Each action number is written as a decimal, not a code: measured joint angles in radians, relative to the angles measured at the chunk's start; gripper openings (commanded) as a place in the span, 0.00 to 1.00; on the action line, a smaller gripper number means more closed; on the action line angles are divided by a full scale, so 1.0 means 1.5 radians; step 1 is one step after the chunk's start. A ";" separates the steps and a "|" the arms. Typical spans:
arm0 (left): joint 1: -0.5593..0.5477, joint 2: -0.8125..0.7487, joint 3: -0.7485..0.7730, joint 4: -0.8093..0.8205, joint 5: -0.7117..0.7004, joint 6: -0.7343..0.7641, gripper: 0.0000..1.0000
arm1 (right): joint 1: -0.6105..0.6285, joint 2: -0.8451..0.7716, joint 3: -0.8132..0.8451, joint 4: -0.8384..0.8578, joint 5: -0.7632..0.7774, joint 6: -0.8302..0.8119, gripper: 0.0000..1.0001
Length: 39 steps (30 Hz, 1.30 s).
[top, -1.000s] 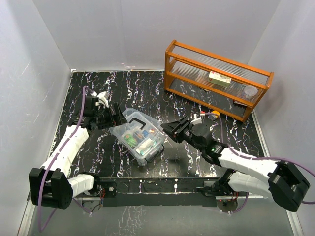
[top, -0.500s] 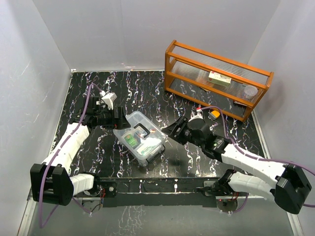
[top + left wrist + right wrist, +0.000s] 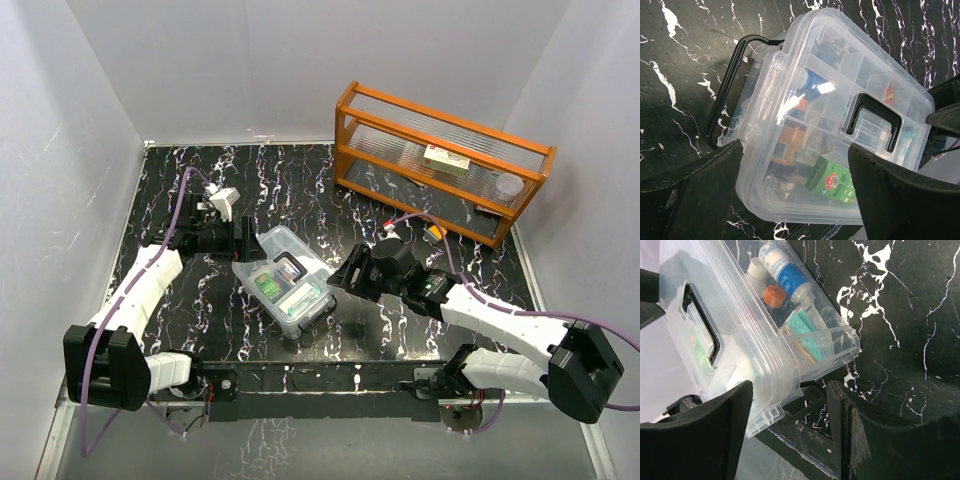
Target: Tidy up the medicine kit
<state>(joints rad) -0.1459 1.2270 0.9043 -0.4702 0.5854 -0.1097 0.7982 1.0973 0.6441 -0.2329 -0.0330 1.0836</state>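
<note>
The medicine kit (image 3: pixel 290 285), a clear box with its lid on and a dark handle (image 3: pixel 872 117), lies at the middle of the black marbled table. Through the plastic I see a green Wind Oil box (image 3: pixel 832 182), an orange packet and a blue-and-white bottle (image 3: pixel 782 267). My left gripper (image 3: pixel 245 240) is at the kit's far left end, open; its fingers straddle a corner of the kit (image 3: pixel 830 115), the right finger over the lid. My right gripper (image 3: pixel 345 278) stands open at the kit's right end, the kit's corner (image 3: pixel 750 325) between its fingers with a gap on one side.
An orange wooden rack (image 3: pixel 440 165) stands at the back right, holding a small white box and a round white pot. A black loop (image 3: pixel 725 95) lies against the kit's side. The table's near edge (image 3: pixel 805 455) runs nearer to me than the right gripper. White walls surround the table.
The right jaws have widened around the kit's end and that arm has moved down. The kit has turned slightly. The left gripper has moved a little to the right.
</note>
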 measured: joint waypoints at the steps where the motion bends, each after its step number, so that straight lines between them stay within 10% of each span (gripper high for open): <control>1: 0.000 -0.001 0.000 0.001 -0.001 -0.006 0.81 | 0.000 -0.001 0.001 -0.004 -0.002 -0.006 0.61; 14: 0.001 -0.025 -0.052 0.020 -0.015 -0.138 0.49 | -0.001 -0.004 -0.012 0.022 -0.048 -0.013 0.44; 33: 0.016 -0.095 -0.168 0.165 -0.034 -0.360 0.48 | -0.173 0.135 0.076 0.062 -0.258 -0.218 0.33; 39: 0.015 -0.092 -0.179 0.199 -0.044 -0.393 0.64 | -0.191 0.188 0.143 0.031 -0.267 -0.268 0.57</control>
<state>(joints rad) -0.1234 1.0893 0.6357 -0.1722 0.5194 -0.6998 0.5114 1.3800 0.8589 -0.1864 -0.4328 0.6811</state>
